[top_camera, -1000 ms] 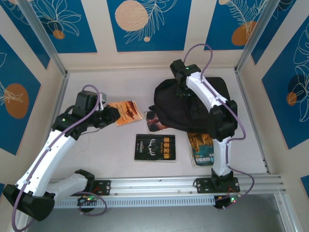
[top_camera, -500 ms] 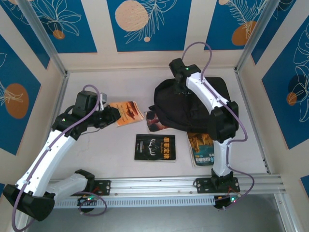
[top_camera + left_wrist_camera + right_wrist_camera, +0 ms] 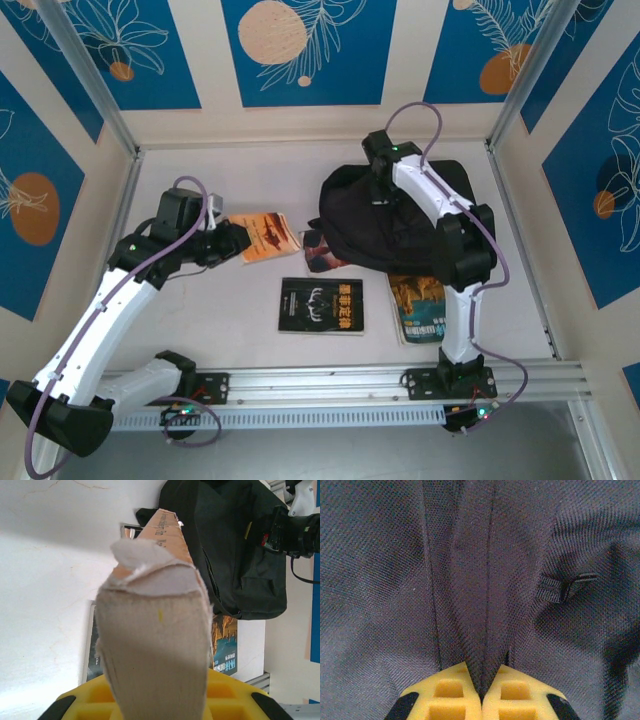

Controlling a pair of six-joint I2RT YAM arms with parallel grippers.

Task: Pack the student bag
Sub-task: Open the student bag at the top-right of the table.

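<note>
I had the large, soft black fabric student bag (image 3: 350,228) slumped directly under the right gripper (image 3: 481,692), whose jaws were pinched fully shut on a raised fold of its cloth. The left gripper (image 3: 228,240) was clamped on the near end of a thin orange paperback book (image 3: 155,620). Its long axis ran straight out from those jaws, and the bag lay beyond the book's far end, slightly right.

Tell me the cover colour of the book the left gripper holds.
The book is orange with a dark picture; clearest in the top external view.
</note>
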